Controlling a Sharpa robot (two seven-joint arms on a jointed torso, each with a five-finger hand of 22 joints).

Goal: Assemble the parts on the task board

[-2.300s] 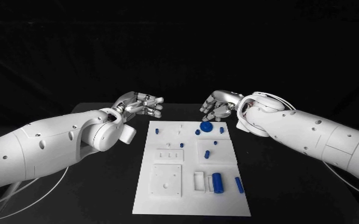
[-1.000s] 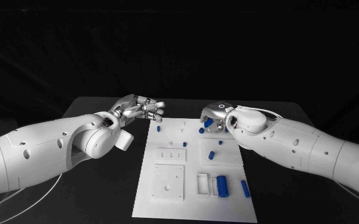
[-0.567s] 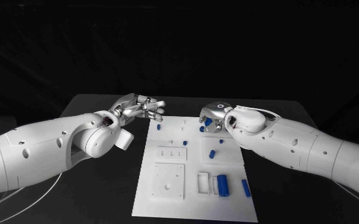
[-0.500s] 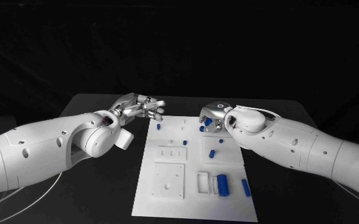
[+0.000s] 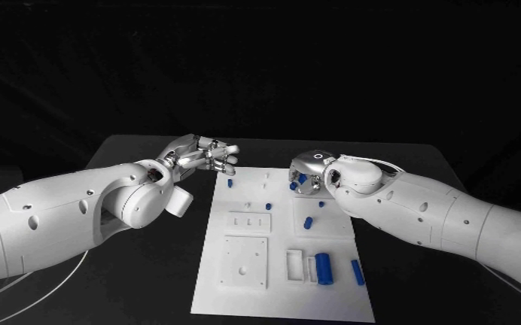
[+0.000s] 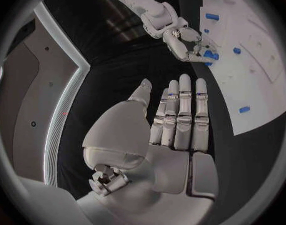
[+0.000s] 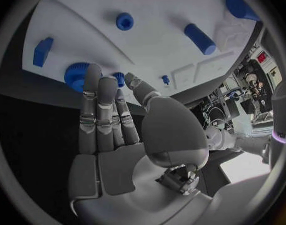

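Observation:
The white task board (image 5: 245, 295) lies lengthwise in the middle of the black table. A round blue gear (image 5: 300, 179) sits near its far edge. My right hand (image 5: 309, 168) hangs over the gear. The right wrist view shows that hand (image 7: 118, 130) with its fingers stretched out, their tips reaching the gear (image 7: 74, 76), the thumb close beside it. My left hand (image 5: 201, 156) hovers off the board's far left corner and holds nothing; the left wrist view shows this hand (image 6: 174, 120) with straight fingers. Small blue pegs (image 5: 309, 223) dot the board's middle.
A thick blue cylinder (image 5: 321, 267) and a slim blue peg (image 5: 357, 271) lie at the board's near right, beside a white slotted block (image 5: 295, 263). A raised square plate (image 5: 243, 262) takes up the near left. One short blue peg (image 5: 230, 183) lies at the far left edge.
Since the earliest frame my right hand has come down and inward onto the blue gear. Over the last second it has barely moved. The left hand stays where it was.

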